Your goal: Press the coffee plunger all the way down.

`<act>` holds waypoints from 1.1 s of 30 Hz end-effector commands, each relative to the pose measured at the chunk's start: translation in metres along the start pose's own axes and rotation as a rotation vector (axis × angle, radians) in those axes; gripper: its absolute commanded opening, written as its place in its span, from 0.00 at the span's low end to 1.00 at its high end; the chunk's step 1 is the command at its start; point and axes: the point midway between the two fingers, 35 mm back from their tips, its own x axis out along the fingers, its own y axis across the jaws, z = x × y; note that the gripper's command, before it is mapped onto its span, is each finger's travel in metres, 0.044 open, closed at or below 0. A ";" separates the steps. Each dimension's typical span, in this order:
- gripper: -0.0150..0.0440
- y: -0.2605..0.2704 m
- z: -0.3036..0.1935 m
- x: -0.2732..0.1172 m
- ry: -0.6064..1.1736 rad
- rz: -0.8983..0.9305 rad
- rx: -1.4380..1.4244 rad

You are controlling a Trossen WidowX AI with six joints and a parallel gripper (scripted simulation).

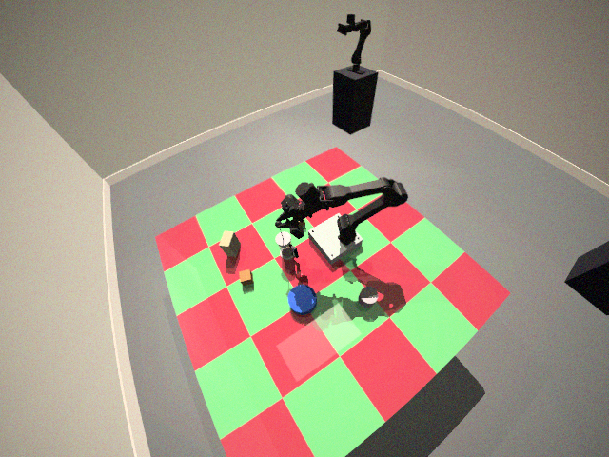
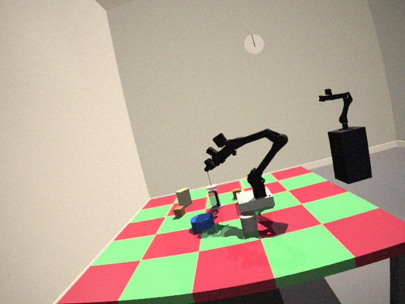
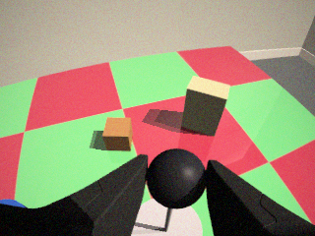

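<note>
The coffee press (image 1: pixel 283 239) (image 2: pixel 212 198) stands upright on the checkered table, with a pale round lid and a dark handle. Its thin plunger rod (image 2: pixel 209 179) stands tall above the lid, so the plunger is up. My gripper (image 1: pixel 287 227) (image 2: pixel 207 168) (image 3: pixel 177 165) is shut on the black round plunger knob (image 3: pixel 176 180), with one finger on each side of it. It comes at the knob on a slant from the arm's base side, high above the lid. The lower body of the press is hidden in the wrist view.
A blue cylinder (image 1: pixel 302 299) (image 2: pixel 202 222) and a grey cylinder (image 1: pixel 367 296) (image 2: pixel 249 223) stand on the top and exterior views' near side. An orange cube (image 1: pixel 245 276) (image 2: pixel 179 211) (image 3: pixel 117 135) and a beige block (image 1: pixel 227 243) (image 2: pixel 183 197) (image 3: pixel 205 109) stand to the left of the press. Another orange block (image 2: pixel 235 193) is near the arm's base.
</note>
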 end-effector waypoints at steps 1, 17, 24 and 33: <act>0.46 0.000 -0.016 0.008 0.034 -0.002 0.006; 0.46 0.000 -0.038 0.023 0.034 -0.002 0.006; 0.46 0.000 -0.047 0.030 0.033 -0.002 0.006; 0.46 0.000 -0.059 0.039 0.033 -0.002 0.006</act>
